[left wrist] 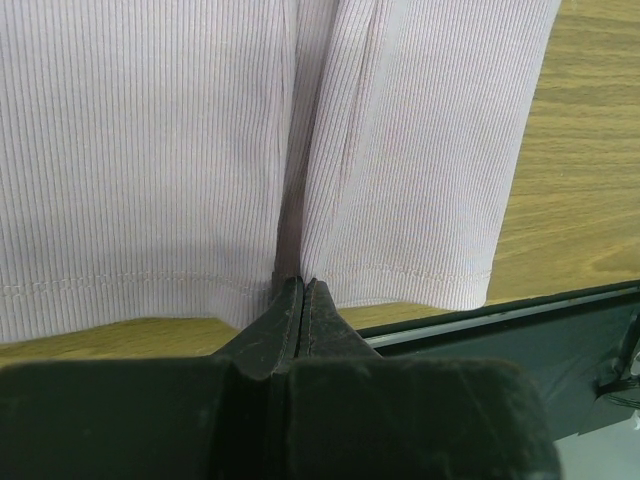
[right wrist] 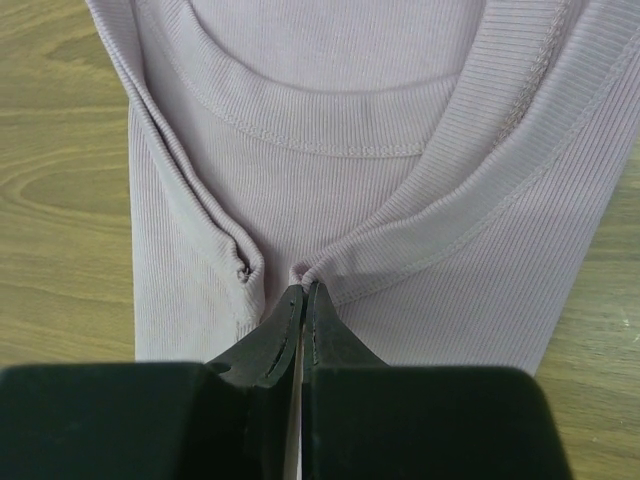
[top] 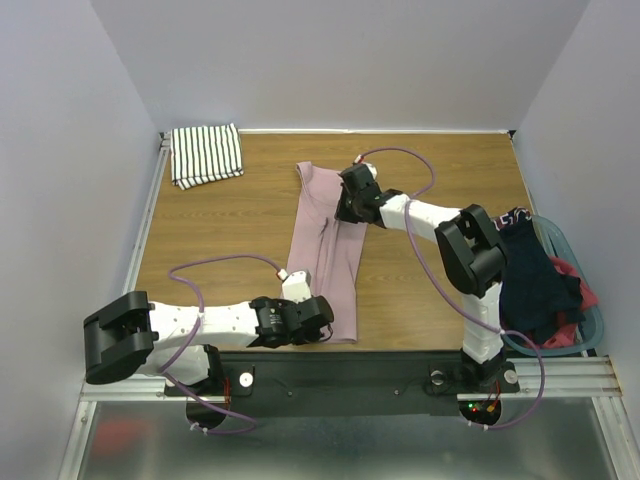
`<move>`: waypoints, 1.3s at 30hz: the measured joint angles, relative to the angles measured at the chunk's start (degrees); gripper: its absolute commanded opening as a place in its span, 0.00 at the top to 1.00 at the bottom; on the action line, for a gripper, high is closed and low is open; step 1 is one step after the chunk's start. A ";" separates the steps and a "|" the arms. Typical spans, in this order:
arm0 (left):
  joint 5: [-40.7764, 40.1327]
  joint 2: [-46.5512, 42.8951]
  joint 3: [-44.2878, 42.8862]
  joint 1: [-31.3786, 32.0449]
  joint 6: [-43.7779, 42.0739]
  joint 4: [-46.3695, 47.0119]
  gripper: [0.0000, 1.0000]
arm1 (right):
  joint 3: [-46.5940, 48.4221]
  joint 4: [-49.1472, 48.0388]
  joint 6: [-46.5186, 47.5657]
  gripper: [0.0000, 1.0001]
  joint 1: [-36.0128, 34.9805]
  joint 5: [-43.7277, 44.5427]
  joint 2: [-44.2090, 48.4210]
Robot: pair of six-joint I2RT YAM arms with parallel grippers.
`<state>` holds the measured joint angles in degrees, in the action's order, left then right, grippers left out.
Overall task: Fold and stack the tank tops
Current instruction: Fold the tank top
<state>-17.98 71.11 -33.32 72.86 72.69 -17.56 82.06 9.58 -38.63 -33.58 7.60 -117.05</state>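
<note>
The dusty pink tank top (top: 325, 240) lies in the middle of the wooden table, folded lengthwise into a long narrow strip. My left gripper (top: 322, 322) is shut on its hem at the near end; the left wrist view shows the jaws (left wrist: 303, 283) closed with the ribbed pink fabric (left wrist: 150, 150) pinched into a ridge. My right gripper (top: 345, 207) is shut on the far end, at the shoulder edge below the neckline (right wrist: 303, 288), with the pink cloth (right wrist: 330, 170) spread ahead of it. The striped tank top (top: 207, 153) lies folded at the far left corner.
A blue-green basket (top: 592, 322) stands at the right edge with a dark navy garment (top: 535, 275) draped over it and a red garment (top: 578, 292) inside. The black front rail (left wrist: 480, 320) runs just in front of the hem. Purple cables trail from both arms.
</note>
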 measured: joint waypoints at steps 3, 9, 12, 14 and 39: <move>0.07 0.00 0.00 -0.11 -0.20 -0.24 1.00 | 0.85 0.28 0.20 0.99 -0.28 0.20 -0.76; 0.48 0.02 -0.02 -0.24 -1.11 -0.31 1.00 | 1.01 0.42 0.26 0.93 -0.59 0.37 -2.47; 0.70 0.02 -0.04 -0.24 -1.95 -0.31 1.00 | 1.09 0.42 0.37 0.85 -0.61 0.37 -2.47; 0.81 0.02 -0.11 -0.24 -2.34 -0.35 0.89 | 1.11 0.42 0.50 0.79 -0.63 0.37 -2.47; -0.96 1.44 -15.65 -0.26 -13.86 -3.67 0.70 | 3.26 3.41 5.86 0.70 3.74 6.88 4.02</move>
<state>-18.94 72.55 -48.97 72.60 58.83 -21.23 85.32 12.99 -32.77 -29.85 14.48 -113.03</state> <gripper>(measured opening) 0.338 0.321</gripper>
